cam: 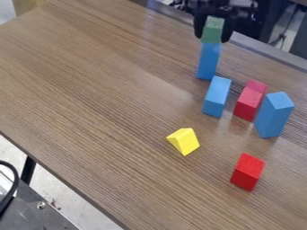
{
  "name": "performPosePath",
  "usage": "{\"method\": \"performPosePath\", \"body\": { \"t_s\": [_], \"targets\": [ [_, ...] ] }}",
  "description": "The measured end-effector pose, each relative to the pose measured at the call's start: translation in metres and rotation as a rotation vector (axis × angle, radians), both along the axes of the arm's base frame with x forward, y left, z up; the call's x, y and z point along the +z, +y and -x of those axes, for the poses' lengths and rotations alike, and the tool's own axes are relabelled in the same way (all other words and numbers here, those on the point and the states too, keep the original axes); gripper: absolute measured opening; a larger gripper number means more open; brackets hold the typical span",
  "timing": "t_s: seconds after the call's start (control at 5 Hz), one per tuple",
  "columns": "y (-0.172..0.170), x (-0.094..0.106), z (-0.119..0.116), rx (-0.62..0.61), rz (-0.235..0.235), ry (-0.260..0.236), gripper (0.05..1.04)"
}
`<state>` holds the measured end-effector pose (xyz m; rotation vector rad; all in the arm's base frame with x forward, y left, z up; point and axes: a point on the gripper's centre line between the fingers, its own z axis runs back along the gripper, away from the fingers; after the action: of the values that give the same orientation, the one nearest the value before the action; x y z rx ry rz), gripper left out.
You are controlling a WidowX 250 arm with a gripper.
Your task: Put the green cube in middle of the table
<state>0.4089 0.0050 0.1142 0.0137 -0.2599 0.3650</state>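
At the top of the view, right of centre, the black gripper [212,35] hangs over the table's far side. Its fingers stand tight against both sides of the green cube [212,29], shut on it. Directly below the cube in the view is an upright blue block [208,61]; the cube's lower edge meets the block's top, and whether it rests there or is just above I cannot tell. The wooden table [102,85] reaches across most of the view.
Right of centre stand a blue block [216,96], a red block [249,101] and a taller blue block [274,115], close together. A yellow wedge [183,141] lies just below the table's middle, with a red block [247,171] to its lower right.
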Motion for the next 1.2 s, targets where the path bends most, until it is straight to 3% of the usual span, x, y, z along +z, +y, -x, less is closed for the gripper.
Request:
{"method": "performPosePath", "body": {
  "t_s": [0.2, 0.6, 1.0, 1.2],
  "targets": [
    [0.011, -0.001, 0.009, 0.030, -0.007, -0.004, 0.576],
    [0.048, -0.033, 0.032, 0.101, -0.009, 0.051, 0.576],
    [0.077, -0.049, 0.049, 0.131, -0.031, 0.091, 0.576],
    [0.086, -0.056, 0.054, 0.126, -0.025, 0.080, 0.576]
  ]
}}
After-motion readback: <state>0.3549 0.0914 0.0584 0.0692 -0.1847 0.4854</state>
